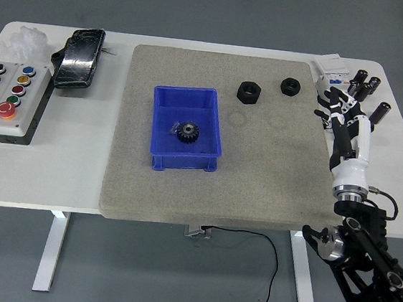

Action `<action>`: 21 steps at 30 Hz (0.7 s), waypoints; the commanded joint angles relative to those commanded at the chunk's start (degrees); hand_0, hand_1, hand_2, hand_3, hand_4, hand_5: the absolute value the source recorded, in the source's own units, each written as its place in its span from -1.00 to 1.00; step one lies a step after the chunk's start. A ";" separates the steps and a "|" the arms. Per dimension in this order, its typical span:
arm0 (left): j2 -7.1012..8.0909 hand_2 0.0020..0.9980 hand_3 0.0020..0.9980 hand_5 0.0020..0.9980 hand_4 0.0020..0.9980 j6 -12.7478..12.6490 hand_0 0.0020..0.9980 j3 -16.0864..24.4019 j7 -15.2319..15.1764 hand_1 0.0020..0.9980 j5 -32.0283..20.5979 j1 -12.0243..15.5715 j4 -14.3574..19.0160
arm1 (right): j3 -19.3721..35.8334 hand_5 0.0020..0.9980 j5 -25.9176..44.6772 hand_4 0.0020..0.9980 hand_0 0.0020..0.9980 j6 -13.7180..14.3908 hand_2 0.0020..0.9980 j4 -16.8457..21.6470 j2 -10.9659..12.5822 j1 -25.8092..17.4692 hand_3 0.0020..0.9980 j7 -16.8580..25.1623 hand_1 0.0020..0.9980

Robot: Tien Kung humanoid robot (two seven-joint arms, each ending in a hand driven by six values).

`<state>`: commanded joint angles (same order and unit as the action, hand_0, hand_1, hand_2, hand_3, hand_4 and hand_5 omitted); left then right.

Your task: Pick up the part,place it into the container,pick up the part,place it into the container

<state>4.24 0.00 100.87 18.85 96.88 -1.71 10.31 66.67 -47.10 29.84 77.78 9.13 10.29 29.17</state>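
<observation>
A blue container (186,129) sits on the grey mat (217,138) left of centre, with a black gear (187,131) lying inside it. Two black nuts lie on the mat at the back: a larger one (249,92) and a smaller one (290,84). My right hand (338,108), white with black joints, is at the mat's right edge with fingers spread and holding nothing. It is to the right of both nuts and apart from them. The left arm is out of view.
A button box (6,98) and a black pouch (79,57) are on the table's left. White electrical parts and black cylinders (363,89) stand at the back right, just beyond my right hand. A black adapter (355,129) lies hidden under it.
</observation>
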 joint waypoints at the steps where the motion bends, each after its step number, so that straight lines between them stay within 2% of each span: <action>1: 0.01 0.36 0.56 -0.20 0.55 0.00 0.34 -0.04 -0.01 0.36 0.02 0.07 0.00 | 0.10 0.13 -0.29 0.57 0.24 1.65 0.36 0.37 0.09 0.01 0.28 0.02 0.34; 2: 0.00 0.36 0.56 -0.20 0.56 -0.01 0.34 -0.07 -0.03 0.36 0.00 0.14 0.00 | 0.24 0.11 -1.03 0.47 0.27 3.25 0.34 0.74 0.14 -0.02 0.29 -0.33 0.34; 5: -0.12 0.36 0.56 -0.20 0.56 -0.05 0.34 -0.05 -0.07 0.36 -0.03 0.34 0.00 | 0.86 0.11 -4.53 0.47 0.27 7.14 0.34 1.70 0.12 -0.31 0.29 -2.38 0.34; 9: -0.46 0.34 0.56 -0.20 0.56 -0.06 0.34 0.02 -0.01 0.35 -0.18 0.81 0.00 | 2.07 0.11 -8.74 0.47 0.26 7.14 0.35 2.47 -0.01 -1.35 0.28 -4.36 0.33; 13: -0.55 0.34 0.56 -0.20 0.56 -0.08 0.34 0.24 0.05 0.35 -0.33 1.01 0.00 | 4.18 0.11 -10.38 0.47 0.26 7.14 0.35 2.93 -0.28 -2.39 0.28 -4.52 0.33; 14: -0.51 0.29 0.55 -0.20 0.56 -0.09 0.33 0.36 0.07 0.27 -0.30 1.01 0.00 | 4.72 0.10 -10.52 0.47 0.25 7.14 0.34 3.04 -0.29 -2.59 0.28 -4.43 0.33; 19: -0.10 0.29 0.55 -0.20 0.56 -0.15 0.33 1.00 0.11 0.27 -0.12 0.95 0.00 | 6.69 0.10 -9.10 0.47 0.25 7.14 0.34 2.93 -0.44 -3.11 0.28 -2.84 0.33; 20: -0.02 0.25 0.55 -0.21 0.56 -0.15 0.33 1.09 0.13 0.17 -0.10 0.92 0.00 | 6.97 0.10 -8.08 0.47 0.25 7.14 0.34 2.73 -0.50 -3.16 0.28 -2.07 0.32; 21: 0.04 0.25 0.55 -0.21 0.56 -0.15 0.33 1.18 0.15 0.17 -0.11 0.89 0.00 | 7.22 0.10 -6.99 0.47 0.25 7.14 0.34 2.46 -0.57 -3.21 0.28 -1.16 0.32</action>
<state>4.29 -0.15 102.04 19.00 96.77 -0.82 10.31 73.89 -54.09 36.98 80.25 8.56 7.09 28.01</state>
